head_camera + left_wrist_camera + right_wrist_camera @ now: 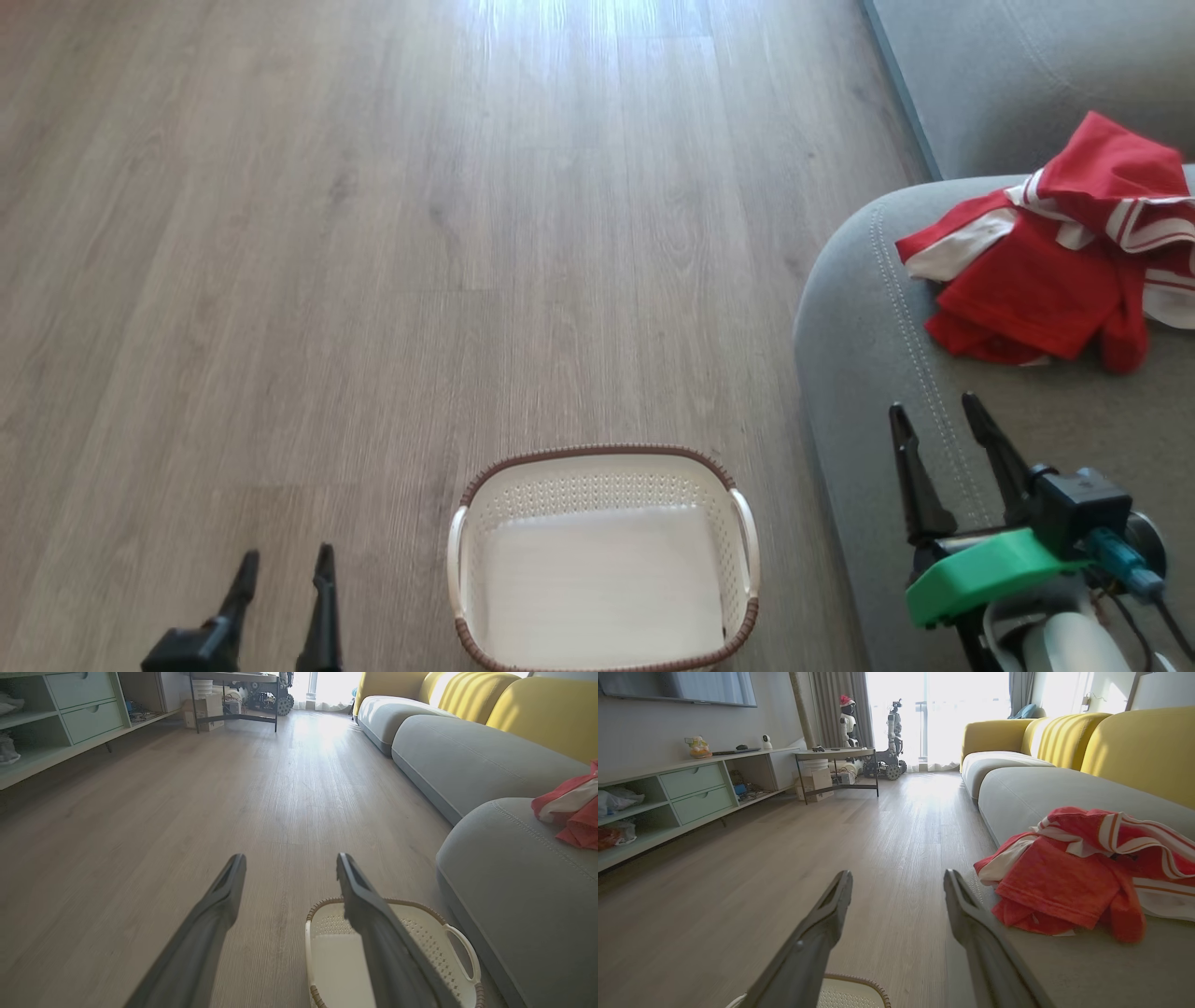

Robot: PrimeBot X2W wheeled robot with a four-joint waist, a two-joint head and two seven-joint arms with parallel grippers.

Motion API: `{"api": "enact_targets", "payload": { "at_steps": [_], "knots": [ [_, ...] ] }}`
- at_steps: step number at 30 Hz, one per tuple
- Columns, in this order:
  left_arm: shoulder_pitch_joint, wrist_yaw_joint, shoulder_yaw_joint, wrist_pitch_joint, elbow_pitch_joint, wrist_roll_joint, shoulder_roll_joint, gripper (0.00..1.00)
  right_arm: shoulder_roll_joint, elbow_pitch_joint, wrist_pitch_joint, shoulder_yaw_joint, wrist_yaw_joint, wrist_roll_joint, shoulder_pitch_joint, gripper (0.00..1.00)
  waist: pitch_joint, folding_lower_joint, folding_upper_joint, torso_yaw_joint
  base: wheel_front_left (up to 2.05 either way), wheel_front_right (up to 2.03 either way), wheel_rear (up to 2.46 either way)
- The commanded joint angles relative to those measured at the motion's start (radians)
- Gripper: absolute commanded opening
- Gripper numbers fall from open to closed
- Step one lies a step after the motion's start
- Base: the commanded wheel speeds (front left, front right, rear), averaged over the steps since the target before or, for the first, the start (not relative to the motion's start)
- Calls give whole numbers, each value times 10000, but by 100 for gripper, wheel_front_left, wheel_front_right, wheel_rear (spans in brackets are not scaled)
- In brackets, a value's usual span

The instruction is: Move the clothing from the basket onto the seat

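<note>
clothing [1055,271]: is lying on the seat [859,373], just ahead-right of the right jaws
basket [607,490]: is sitting empty
jaws: both are hanging released, gripping nothing

One basket [597,452], one heap of clothing [1036,289], two grey seat cushions [864,317] and four dark fingers [913,467].

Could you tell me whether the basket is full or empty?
Empty: the basket shows its bare white floor, and the clothing lies on the seat.
</note>
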Motion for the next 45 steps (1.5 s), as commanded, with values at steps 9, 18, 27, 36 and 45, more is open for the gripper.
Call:
{"api": "enact_targets", "payload": {
  "at_steps": [9, 18, 27, 36, 45],
  "knots": [
    [-99, -358, 1333, -122, -30, 544, -77, 100, 17, -16, -275, 694, -4, 478, 19, 100, -97, 0, -1, 165, 0, 0, 0],
    [-14, -981, 2003, -122, 377, 847, -450, 100, 18, 460, -415, 865, -4, 662, -35, 100, -81, 0, -1, 125, 0, 0, 0],
    [82, -1122, 2536, -122, 203, 1199, -771, 100, 18, 759, -499, 853, -4, 703, -119, 100, -64, 0, -1, 111, 0, 0, 0],
    [139, -1357, 2623, -122, 425, 1499, -856, 100, 18, 913, -547, 781, -4, 677, -201, 100, -48, 0, -1, 130, 0, 0, 0],
    [137, -1436, 2736, -122, 719, 1425, -958, 100, 18, 931, -570, 791, -4, 580, -253, 100, -50, 0, -1, 134, 0, 0, 0]
  ]
}}
